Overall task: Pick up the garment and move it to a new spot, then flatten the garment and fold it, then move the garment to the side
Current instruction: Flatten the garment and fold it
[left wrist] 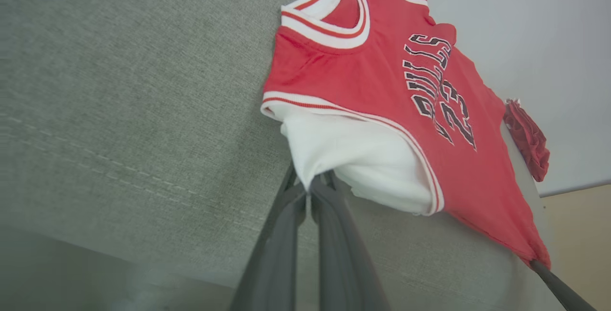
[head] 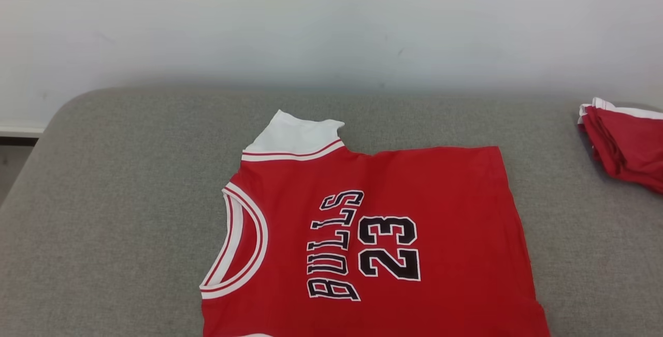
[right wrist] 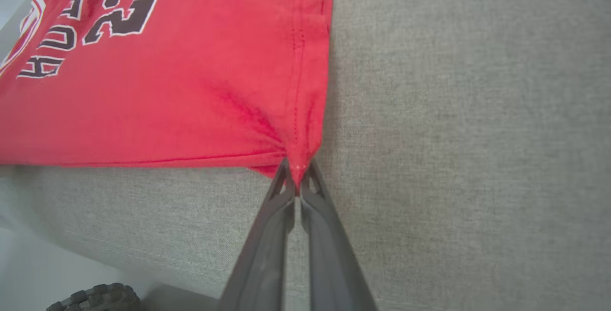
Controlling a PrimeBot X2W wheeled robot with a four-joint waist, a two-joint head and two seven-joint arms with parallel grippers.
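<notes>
A red jersey (head: 424, 213) with white sleeves and black "BULLS 23" lettering lies flat on the grey cushion (head: 103, 213), running off the head view's bottom edge. In the left wrist view my left gripper (left wrist: 310, 189) is shut on the tip of the jersey's white sleeve (left wrist: 363, 153). In the right wrist view my right gripper (right wrist: 297, 182) is shut on the red hem corner (right wrist: 300, 153), which puckers at the fingertips. That same right finger (left wrist: 558, 287) shows at the far hem corner in the left wrist view.
A pile of folded red garments (head: 627, 143) sits at the cushion's right edge, also seen as a red bundle (left wrist: 527, 139). A white wall (head: 331, 21) stands behind the cushion. A dark wheel (right wrist: 95, 297) shows below the cushion's near edge.
</notes>
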